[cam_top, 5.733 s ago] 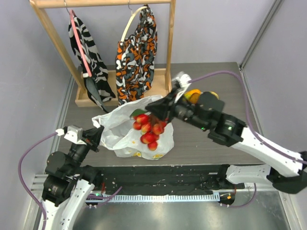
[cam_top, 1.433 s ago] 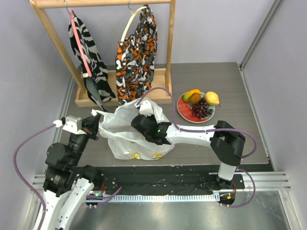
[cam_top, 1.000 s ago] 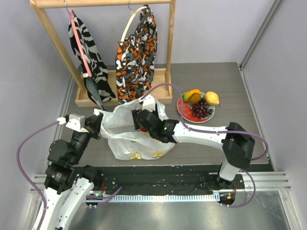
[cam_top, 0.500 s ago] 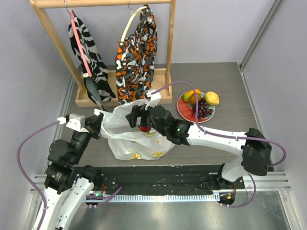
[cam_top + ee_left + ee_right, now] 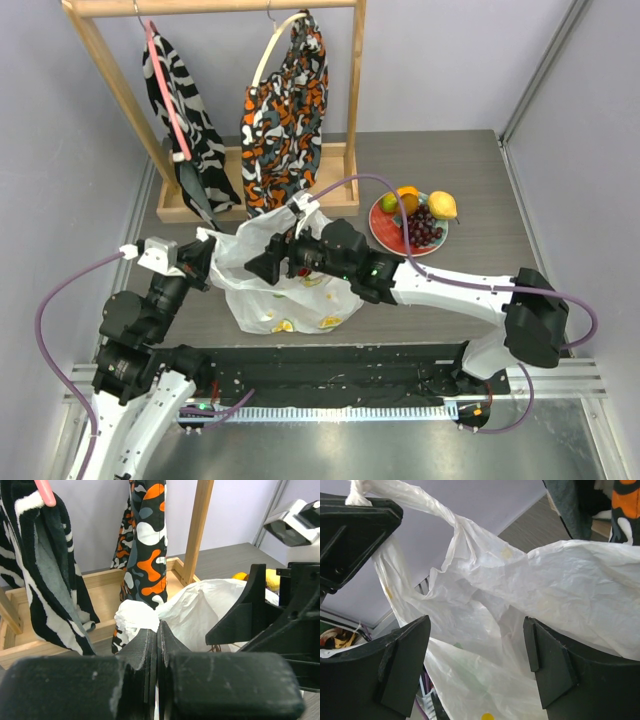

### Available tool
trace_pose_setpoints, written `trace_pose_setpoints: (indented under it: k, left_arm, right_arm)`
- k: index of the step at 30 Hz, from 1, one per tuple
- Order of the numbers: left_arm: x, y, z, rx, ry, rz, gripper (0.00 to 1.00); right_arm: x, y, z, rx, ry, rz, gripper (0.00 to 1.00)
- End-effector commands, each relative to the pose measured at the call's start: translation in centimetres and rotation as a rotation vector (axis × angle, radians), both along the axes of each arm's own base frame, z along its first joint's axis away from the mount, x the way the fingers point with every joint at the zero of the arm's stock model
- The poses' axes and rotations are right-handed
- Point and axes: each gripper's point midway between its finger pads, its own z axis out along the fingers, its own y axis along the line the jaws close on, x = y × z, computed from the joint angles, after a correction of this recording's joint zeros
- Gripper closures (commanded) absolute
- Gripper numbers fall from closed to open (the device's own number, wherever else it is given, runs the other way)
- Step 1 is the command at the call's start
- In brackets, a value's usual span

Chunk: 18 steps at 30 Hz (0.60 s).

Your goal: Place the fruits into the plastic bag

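The white plastic bag (image 5: 255,300), printed with citrus slices, stands near the table's front. My left gripper (image 5: 205,262) (image 5: 157,632) is shut on the bag's handle (image 5: 136,620) and holds it up. Above the bag's mouth, my right gripper (image 5: 262,260) (image 5: 477,652) is open with nothing between its fingers, facing the crinkled plastic (image 5: 520,595). A bit of red (image 5: 299,270) shows at the mouth beside it. A red plate (image 5: 385,232) at the right holds the purple grapes (image 5: 422,229), the yellow lemon (image 5: 442,205) and the orange-green mango (image 5: 403,200).
A wooden rack (image 5: 330,175) stands at the back with a zebra-striped cloth (image 5: 185,120) and an orange-black cloth (image 5: 285,110) hanging from it. The right arm (image 5: 450,290) stretches across the table's front, between plate and bag.
My right gripper has come down toward the bag and swung left over its mouth, now open. The left gripper keeps its hold on the handle.
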Motion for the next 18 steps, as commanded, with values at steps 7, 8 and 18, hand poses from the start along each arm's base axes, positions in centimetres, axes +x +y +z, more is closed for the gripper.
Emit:
trace_pose_setpoints:
  k: [7, 8, 18]
  left_arm:
    - [-0.1, -0.2, 0.6, -0.014, -0.021, -0.012, 1.00]
    - [-0.1, -0.2, 0.6, -0.013, -0.018, -0.011, 1.00]
    - [0.1, -0.4, 0.4, -0.010, -0.001, -0.020, 1.00]
  right_arm:
    - [2.3, -5.2, 9.2, 0.036, -0.238, -0.225, 0.19]
    - [2.7, -5.8, 10.2, 0.022, -0.251, -0.249, 0.19]
    - [10.3, -15.8, 11.8, -0.021, -0.236, -0.534, 0.19]
